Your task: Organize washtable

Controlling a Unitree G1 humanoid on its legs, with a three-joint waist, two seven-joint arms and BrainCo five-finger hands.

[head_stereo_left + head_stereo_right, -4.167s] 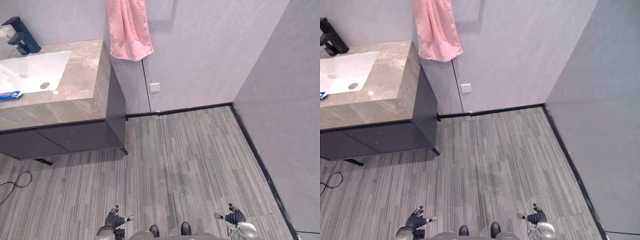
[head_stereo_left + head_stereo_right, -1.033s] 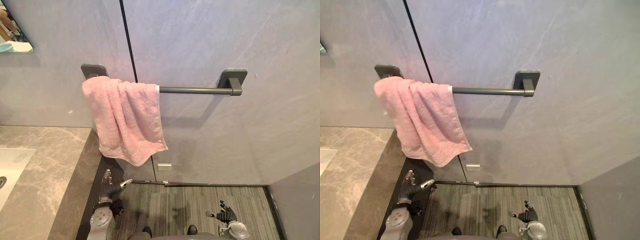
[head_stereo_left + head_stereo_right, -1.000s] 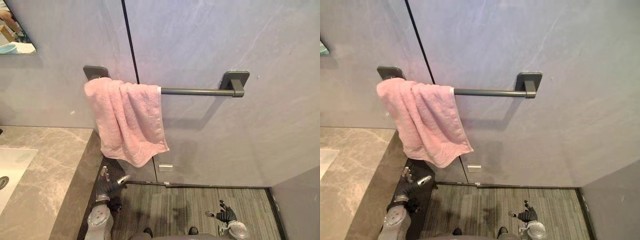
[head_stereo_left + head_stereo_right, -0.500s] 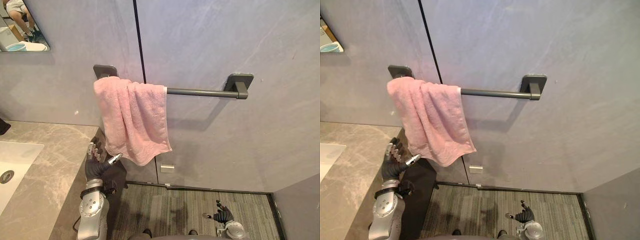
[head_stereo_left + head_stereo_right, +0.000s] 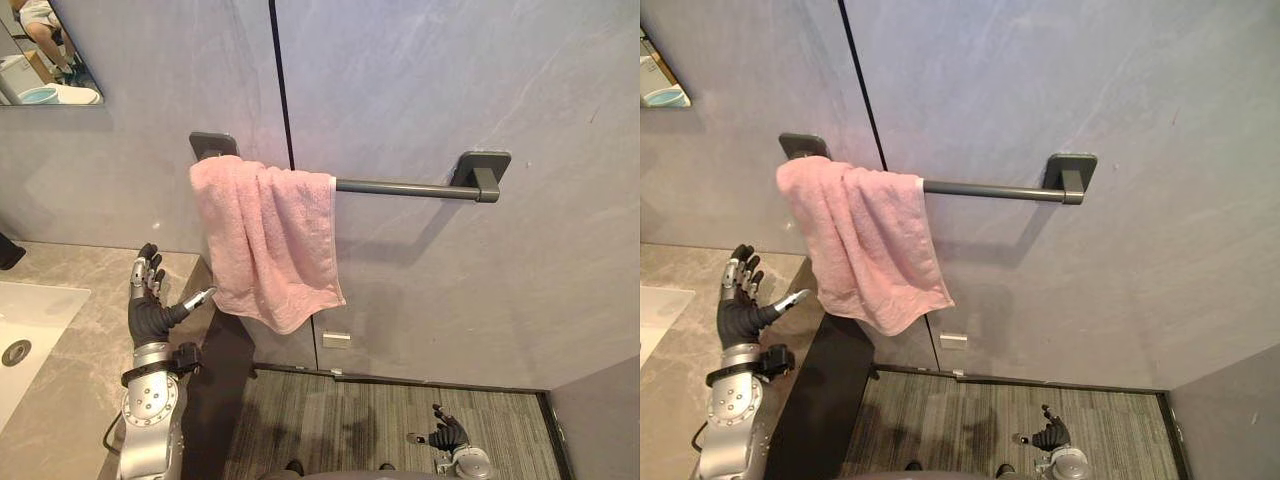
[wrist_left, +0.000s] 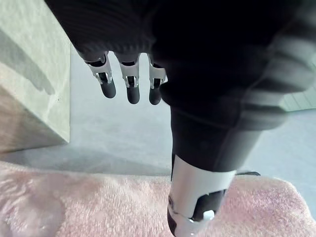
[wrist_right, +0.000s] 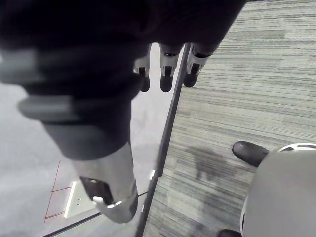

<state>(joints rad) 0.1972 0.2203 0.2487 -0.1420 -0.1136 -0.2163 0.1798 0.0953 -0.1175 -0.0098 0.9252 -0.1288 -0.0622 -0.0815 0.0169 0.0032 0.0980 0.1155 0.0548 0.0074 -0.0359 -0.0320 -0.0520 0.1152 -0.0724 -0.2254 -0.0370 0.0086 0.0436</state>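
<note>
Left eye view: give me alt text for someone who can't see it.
A pink towel hangs bunched at the left end of a dark wall rail. The open left hand is raised beside it, above a marble counter.

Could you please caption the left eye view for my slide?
Open left hand near pink towel draped over wall rail.

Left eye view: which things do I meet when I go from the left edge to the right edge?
Sink → left hand → pink towel → bare towel bar → bar's right bracket.
</note>
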